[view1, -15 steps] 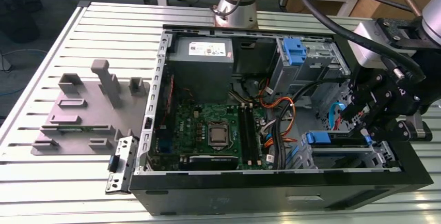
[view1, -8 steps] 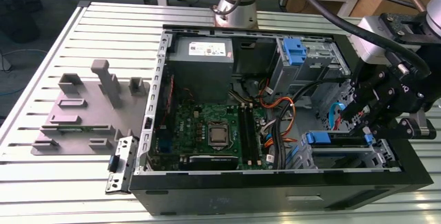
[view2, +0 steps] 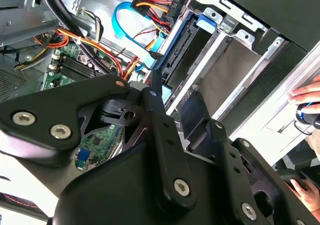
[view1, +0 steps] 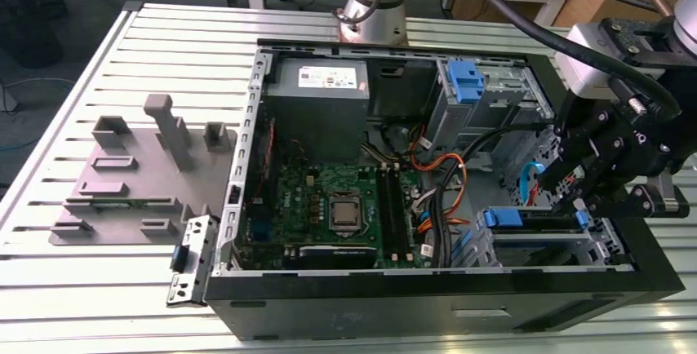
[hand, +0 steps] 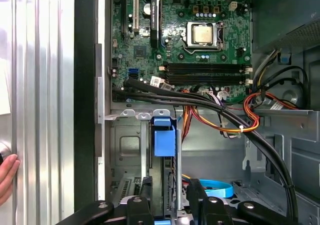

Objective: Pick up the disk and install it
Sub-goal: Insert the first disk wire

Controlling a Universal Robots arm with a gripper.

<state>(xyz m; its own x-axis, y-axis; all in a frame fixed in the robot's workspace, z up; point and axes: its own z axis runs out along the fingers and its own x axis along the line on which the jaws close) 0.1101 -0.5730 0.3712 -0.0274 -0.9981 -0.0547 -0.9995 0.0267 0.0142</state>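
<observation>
The disk stands on edge in the drive cage, at the near corner of the computer case on the exterior view's right. The gripper has its fingers parted, one on each side of the disk; I cannot tell if they touch it. Black cables cross just beyond, before the motherboard.

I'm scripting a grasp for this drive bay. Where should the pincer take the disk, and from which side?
Pinch the disk across its two flat faces at the exposed narrow edge by the blue tab, coming straight in from the case's open side. It stands on edge in the drive cage, whose walls likely block other approaches. The pincer sits at that edge.
</observation>
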